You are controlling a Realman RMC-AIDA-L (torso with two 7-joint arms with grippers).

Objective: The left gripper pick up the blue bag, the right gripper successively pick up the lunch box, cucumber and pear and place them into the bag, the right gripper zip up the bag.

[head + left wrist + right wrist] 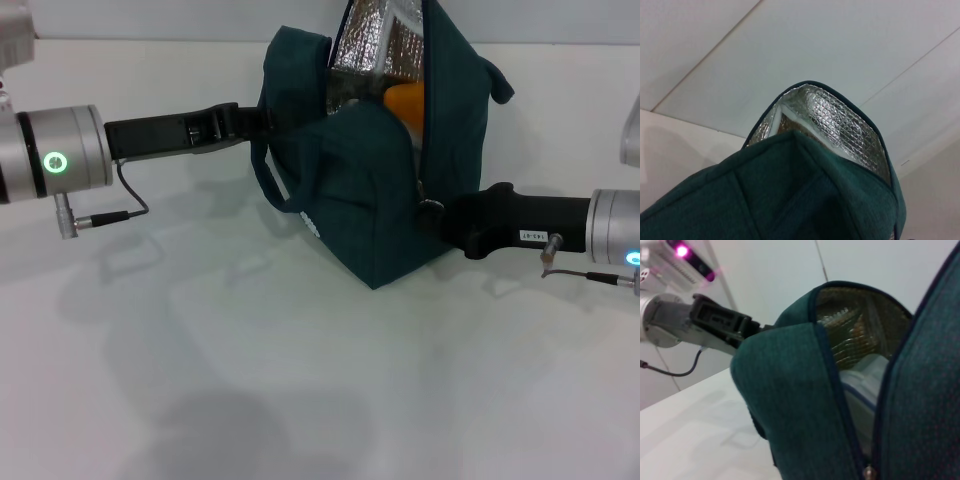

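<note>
The blue bag (375,175) stands on the table, tilted, its top open and its silver lining (375,45) showing. The orange pear (405,100) sits inside near the opening. A pale lunch box (865,385) lies lower in the bag; the cucumber is hidden. My left gripper (250,122) reaches in from the left and is shut on the bag's left upper edge; the right wrist view also shows this left gripper (759,329). My right gripper (440,215) is at the bag's right side, closing on the ring zip pull (432,207) at the zip's low end. The left wrist view shows the bag (790,190) close up.
The white table (300,380) spreads in front of the bag. A thin cable (125,200) hangs under the left wrist, and another cable (590,275) runs under the right wrist. A white wall rises behind the bag.
</note>
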